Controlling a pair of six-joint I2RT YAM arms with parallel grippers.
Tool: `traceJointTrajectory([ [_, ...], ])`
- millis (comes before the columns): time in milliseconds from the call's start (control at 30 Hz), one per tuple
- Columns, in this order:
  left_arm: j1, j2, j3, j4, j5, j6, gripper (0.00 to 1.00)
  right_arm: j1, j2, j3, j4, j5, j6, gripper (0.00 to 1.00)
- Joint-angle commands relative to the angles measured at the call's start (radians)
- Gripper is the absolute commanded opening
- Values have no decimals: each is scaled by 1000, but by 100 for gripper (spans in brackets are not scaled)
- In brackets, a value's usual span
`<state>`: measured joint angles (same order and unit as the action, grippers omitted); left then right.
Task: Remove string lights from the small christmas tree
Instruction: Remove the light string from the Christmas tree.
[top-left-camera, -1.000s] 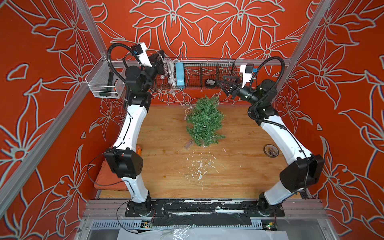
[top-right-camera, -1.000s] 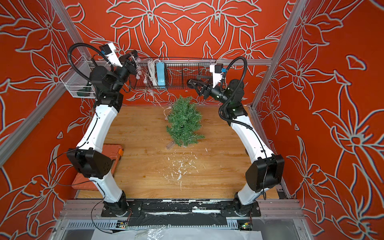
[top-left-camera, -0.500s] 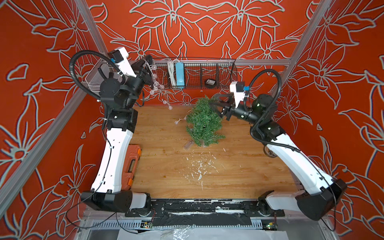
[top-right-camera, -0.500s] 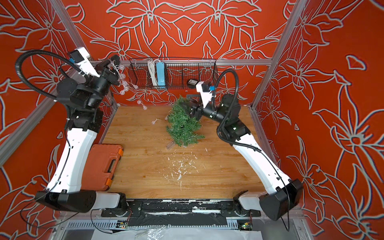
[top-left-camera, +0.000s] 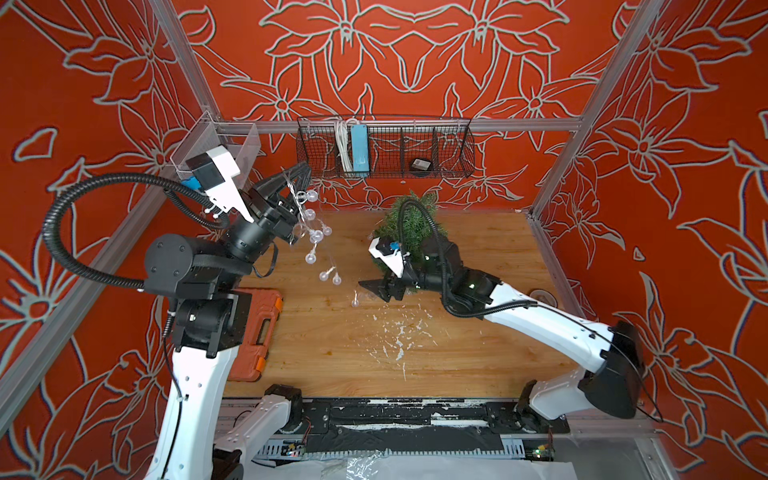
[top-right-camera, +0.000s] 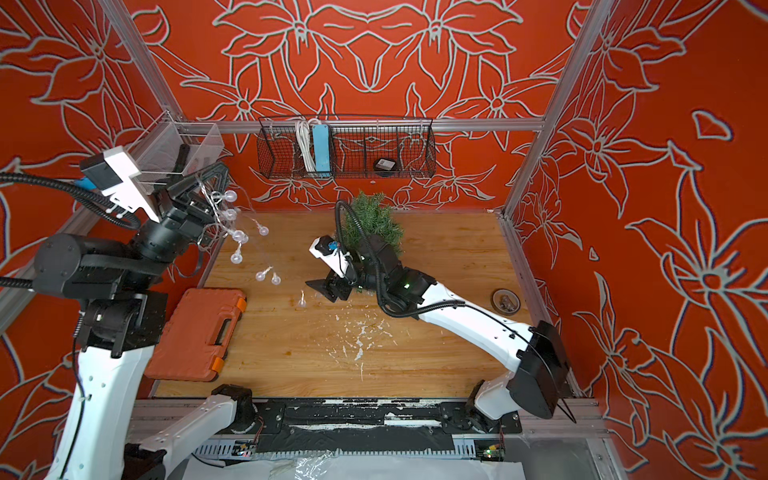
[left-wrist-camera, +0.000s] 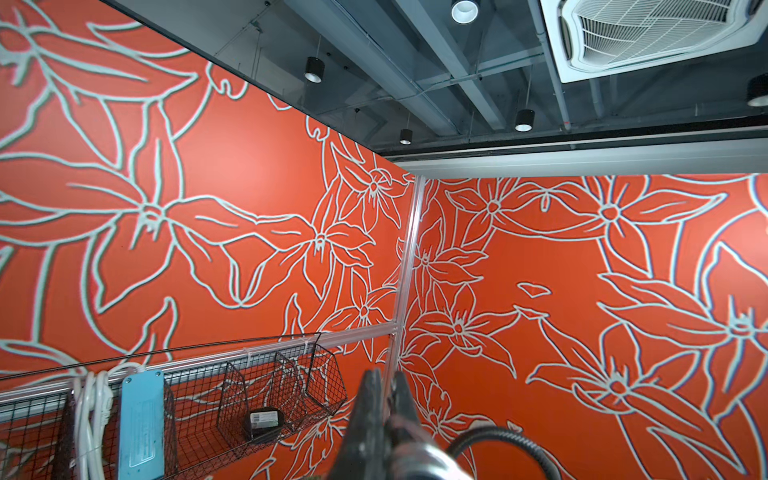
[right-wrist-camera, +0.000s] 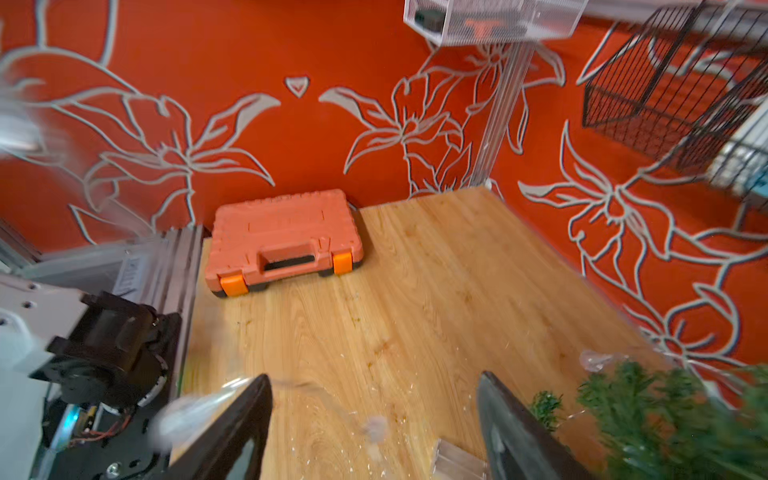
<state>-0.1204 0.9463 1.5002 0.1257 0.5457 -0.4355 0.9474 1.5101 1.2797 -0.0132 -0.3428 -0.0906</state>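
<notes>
The small christmas tree (top-left-camera: 411, 224) (top-right-camera: 374, 220) lies on the wooden table near the back wall, partly hidden by my right arm. My left gripper (top-left-camera: 297, 174) (top-right-camera: 220, 170) is raised at the back left, shut on the string lights (top-left-camera: 316, 237) (top-right-camera: 239, 237). Their clear bulbs dangle from it, and the wire trails down to the table near my right gripper (top-left-camera: 376, 286) (top-right-camera: 322, 289). That gripper hangs open well above the table at the tree's near end. The right wrist view shows its gripper (right-wrist-camera: 374, 399) open, a blurred bulb and a clear battery box (right-wrist-camera: 457, 459) between the fingers, and the tree (right-wrist-camera: 665, 415) beside them. In the left wrist view the gripper (left-wrist-camera: 384, 386) is shut and no lights show.
An orange tool case (top-left-camera: 253, 332) (right-wrist-camera: 286, 241) lies at the table's left edge. A wire basket (top-left-camera: 386, 145) on the back wall holds a white cable, a blue strip and a black item. A clear bin (top-left-camera: 216, 141) hangs at the back left. A small dish (top-right-camera: 505, 300) sits at the right; white flecks (top-left-camera: 395, 332) litter the middle.
My left arm swung from the basket toward the front left, drawing the lights away from the tree. My right arm came down from the basket to the tree's near end and opened wider.
</notes>
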Motion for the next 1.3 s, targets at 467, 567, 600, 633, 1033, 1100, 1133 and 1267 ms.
traceJointTrajectory([
  [467,-21,-16,37,-57,50,-4,0,24,-148,-123,201,279,-15,76],
  [567,-20,-18,20,-63,43,1,0,22,-220,-137,198,285,-5,77],
  [600,-21,-17,14,-61,43,0,0,22,-234,-151,200,284,4,77],
  [633,-19,-16,10,-55,47,-3,0,22,-241,-164,194,287,4,76],
  [1033,-21,18,3,-2,96,-37,0,-47,-207,-214,148,-150,-21,77],
  [1100,-22,27,16,-3,102,-41,0,-47,-146,-179,148,-225,-25,77],
  [1133,-22,29,20,-3,102,-40,0,-45,-120,-165,146,-252,-24,77],
  [1267,-22,34,29,8,115,-56,0,-37,-46,-154,206,-243,-15,77],
])
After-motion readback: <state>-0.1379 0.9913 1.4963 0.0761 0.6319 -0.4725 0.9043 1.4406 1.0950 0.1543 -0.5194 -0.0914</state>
